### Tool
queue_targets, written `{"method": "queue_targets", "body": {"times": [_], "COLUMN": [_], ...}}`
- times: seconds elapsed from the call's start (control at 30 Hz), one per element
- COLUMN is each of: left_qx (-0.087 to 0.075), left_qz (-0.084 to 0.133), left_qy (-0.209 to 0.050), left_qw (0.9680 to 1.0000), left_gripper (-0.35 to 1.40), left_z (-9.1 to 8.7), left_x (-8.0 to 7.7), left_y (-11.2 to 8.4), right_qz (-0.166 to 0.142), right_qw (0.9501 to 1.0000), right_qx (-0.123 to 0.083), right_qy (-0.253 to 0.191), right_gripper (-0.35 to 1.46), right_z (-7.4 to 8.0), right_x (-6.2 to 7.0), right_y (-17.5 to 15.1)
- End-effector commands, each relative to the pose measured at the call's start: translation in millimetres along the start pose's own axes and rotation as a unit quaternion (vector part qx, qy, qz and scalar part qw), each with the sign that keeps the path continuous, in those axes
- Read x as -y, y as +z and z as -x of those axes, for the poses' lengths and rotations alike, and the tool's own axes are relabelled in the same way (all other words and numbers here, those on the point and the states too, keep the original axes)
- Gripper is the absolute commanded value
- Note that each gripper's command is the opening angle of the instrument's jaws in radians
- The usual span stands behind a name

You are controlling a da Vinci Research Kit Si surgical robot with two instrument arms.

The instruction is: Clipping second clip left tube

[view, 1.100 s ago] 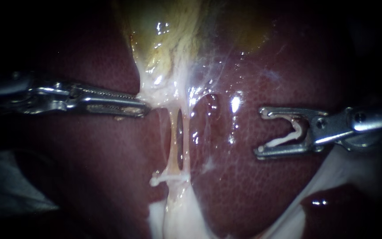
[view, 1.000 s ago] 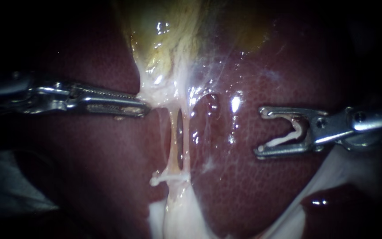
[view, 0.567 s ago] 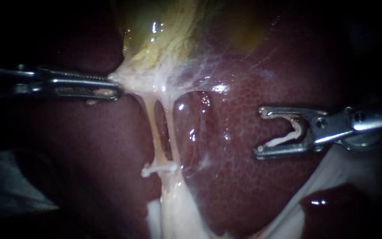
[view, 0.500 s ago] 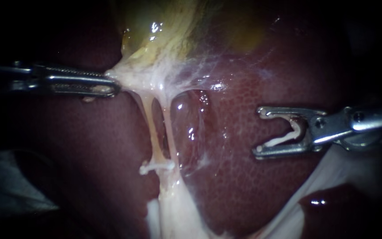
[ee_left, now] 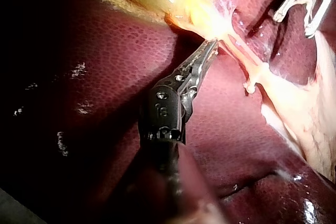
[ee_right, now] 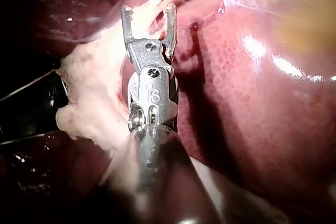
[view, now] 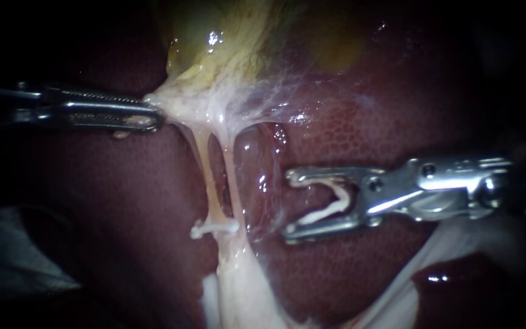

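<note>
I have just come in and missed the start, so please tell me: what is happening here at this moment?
The left instrument has its end effector shut on pale tissue below the gallbladder, holding two thin tubes taut over the liver. A placed clip already sits low on them. The right instrument carries a loaded clip in its spread end effector, beside the tubes but not yet around either.

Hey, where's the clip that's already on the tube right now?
In the endoscope view the clip sits low on the tubes, left of centre, just left of the loaded clip in the right instrument and below the left instrument.
</note>
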Motion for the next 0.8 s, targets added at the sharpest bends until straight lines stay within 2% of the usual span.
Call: {"method": "queue_targets", "body": {"times": [0.03,0.17,0.33,0.57,0.7,0.8], "left_qx": [0.000,0.000,0.000,0.000,0.000,0.000], "left_qz": [-0.001,-0.001,-0.002,-0.002,-0.002,-0.002], "left_qy": [0.000,0.000,-0.001,-0.001,-0.001,-0.001], "left_qw": [1.0000,1.0000,1.0000,1.0000,1.0000,1.0000], "left_gripper": [-0.35,-0.35,-0.35,-0.35,-0.35,-0.35], "left_z": [0.0,0.0,-0.1,-0.1,-0.1,-0.1], "left_x": [0.0,-0.1,-0.3,-0.3,-0.3,-0.3], "left_y": [0.1,0.1,0.2,0.3,0.3,0.3], "right_qz": [-0.002,-0.009,-0.015,-0.017,-0.028,-0.049], "right_qw": [1.0000,0.9999,0.9996,0.9993,0.9991,0.9985], "right_qx": [0.001,0.001,0.001,0.002,0.004,-0.001], "right_qy": [0.002,0.012,0.025,0.032,0.031,0.024], "right_gripper": [0.49,0.49,0.49,0.49,0.49,0.49], "right_z": [0.2,1.0,2.6,4.8,5.2,5.0], "right_x": [-0.1,-0.7,-2.0,-4.1,-4.7,-4.9], "right_y": [0.9,4.3,6.6,7.4,7.5,8.0]}}
